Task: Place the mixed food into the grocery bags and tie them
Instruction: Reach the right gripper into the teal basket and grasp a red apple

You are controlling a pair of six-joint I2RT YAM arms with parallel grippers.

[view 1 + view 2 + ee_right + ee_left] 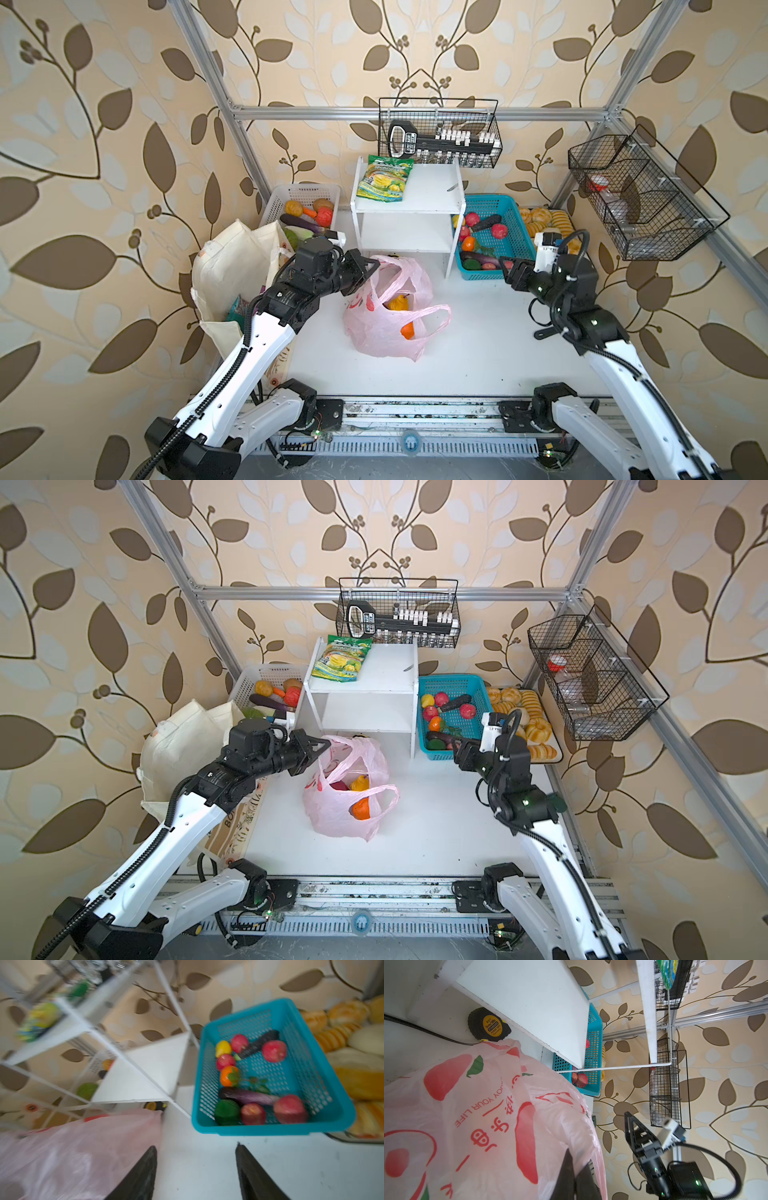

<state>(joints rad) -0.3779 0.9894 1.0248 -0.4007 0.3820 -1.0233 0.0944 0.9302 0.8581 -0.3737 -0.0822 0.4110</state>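
A white worktop [478, 353] is seen from above, with two robot arms reaching in. The pink bag [374, 332] sits at its middle, mouth open upward, in front of a white shelf [409, 199]. The left pincer [373, 263] is pressed together on the bag's far rim, pinching the thin plastic and holding that side up. The left wrist view shows its dark fingers [568, 1169] nipping the film. A yellow fruit [397, 302] and an orange fruit [408, 330] show through the opening. The bag's loose handle [434, 313] droops at the near side. The cream tote [232, 266] slumps at the left edge, behind the left arm. The right pincer [504, 266] hangs spread and empty just in front of the teal basket [492, 198], which holds more fruit. Its wrist view is blurred.

The step appears to be loading the pink bag, with one arm propping the mouth while the other fetches. The left grip should hold the rim high and taut without dragging the light bag across the worktop. The right pincer should take one round fruit across its middle and lift it clear of the basket wall. It should release low inside the mouth, away from the loose handle, which is needed later for tying.
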